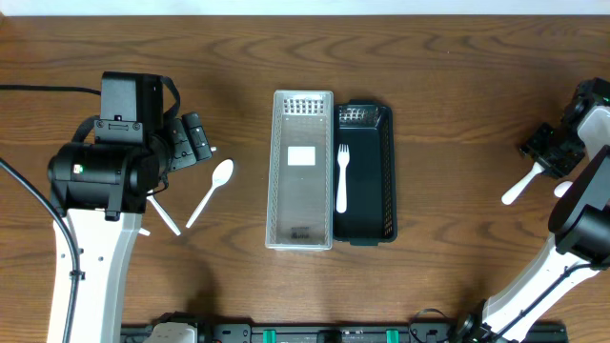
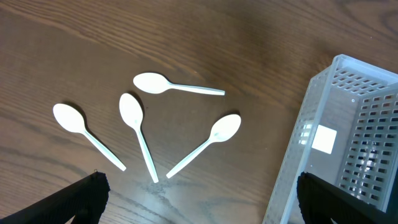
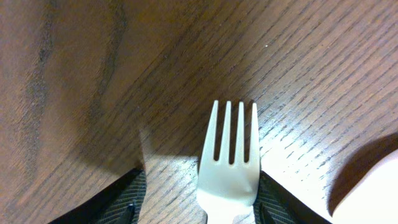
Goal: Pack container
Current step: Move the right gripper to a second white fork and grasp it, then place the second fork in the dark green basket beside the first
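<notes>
At far left, the left gripper hangs spread wide over four loose white plastic spoons, seemingly poised to choose one. In the middle, a clear slotted plastic bin touches a black plastic tray holding one white fork, with open wooden tabletop on either side. At far right, the right gripper is closing around another white plastic fork.

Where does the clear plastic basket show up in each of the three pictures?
Overhead: the clear basket lies mid-table, alongside the dark tray's left side.
Left wrist: its corner fills the right edge.
Right wrist: not in it; only a white fork between the right pincer's fingers.
Shared landmark: the spoon nearest the basket, seen in the overhead and left wrist views; the wooden table in all three.
</notes>
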Robot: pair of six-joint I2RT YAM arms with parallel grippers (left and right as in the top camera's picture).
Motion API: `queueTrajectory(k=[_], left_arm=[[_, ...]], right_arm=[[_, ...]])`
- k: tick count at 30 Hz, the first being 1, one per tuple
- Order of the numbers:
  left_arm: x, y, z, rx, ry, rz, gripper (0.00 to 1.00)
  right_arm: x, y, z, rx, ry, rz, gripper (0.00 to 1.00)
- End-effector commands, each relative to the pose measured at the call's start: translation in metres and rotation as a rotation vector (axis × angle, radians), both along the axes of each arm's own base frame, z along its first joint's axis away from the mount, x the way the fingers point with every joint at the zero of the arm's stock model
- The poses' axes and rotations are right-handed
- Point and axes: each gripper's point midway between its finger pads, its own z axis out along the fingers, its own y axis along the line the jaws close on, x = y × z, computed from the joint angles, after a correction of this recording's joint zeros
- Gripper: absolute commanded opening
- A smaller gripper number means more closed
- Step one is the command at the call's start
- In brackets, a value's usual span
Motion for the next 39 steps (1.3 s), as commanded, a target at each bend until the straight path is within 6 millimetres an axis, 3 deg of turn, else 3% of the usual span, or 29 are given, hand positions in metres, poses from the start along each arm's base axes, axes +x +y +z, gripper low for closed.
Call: queueTrajectory(k=[1, 4, 14, 19, 24, 27, 30, 35, 39], left_arm=[[0.002, 0.003, 0.006, 0.017, -0.011, -0.002, 0.98], [0.002, 0.003, 0.005, 0.017, -0.011, -0.002, 0.98], [0.002, 0.003, 0.005, 0.017, -0.011, -0.002, 0.98], [0.002, 0.003, 0.005, 0.017, -0.011, -0.002, 0.98], [0.002, 0.003, 0.006, 0.017, -0.011, -0.002, 0.98], [0.002, 0.003, 0.006, 0.017, -0.011, -0.002, 0.98], [0.002, 0.003, 0.006, 0.017, -0.011, -0.002, 0.98], [0.002, 0.003, 0.006, 0.017, -0.011, -0.002, 0.98], [0.002, 0.003, 0.005, 0.017, -0.011, -0.002, 0.98]], right_arm=[[-0.006, 0.003, -0.014, 0.026, 0.033, 0.000, 0.51], [-0.006, 0.003, -0.014, 0.026, 0.033, 0.000, 0.41], [-0.007, 0.004, -0.014, 0.029, 0.039, 0.000, 0.24], [-0.018, 0.011, -0.014, 0.054, 0.084, -0.011, 0.01], [-0.014, 0.030, 0.002, 0.052, 0.085, 0.035, 0.01], [0.002, 0.054, 0.033, 0.022, 0.027, 0.109, 0.01], [0.020, 0.092, 0.076, -0.016, -0.067, 0.212, 0.01], [0.038, 0.188, 0.140, -0.011, -0.241, 0.435, 0.02], [0.032, 0.267, 0.155, 0.018, -0.285, 0.573, 0.03]])
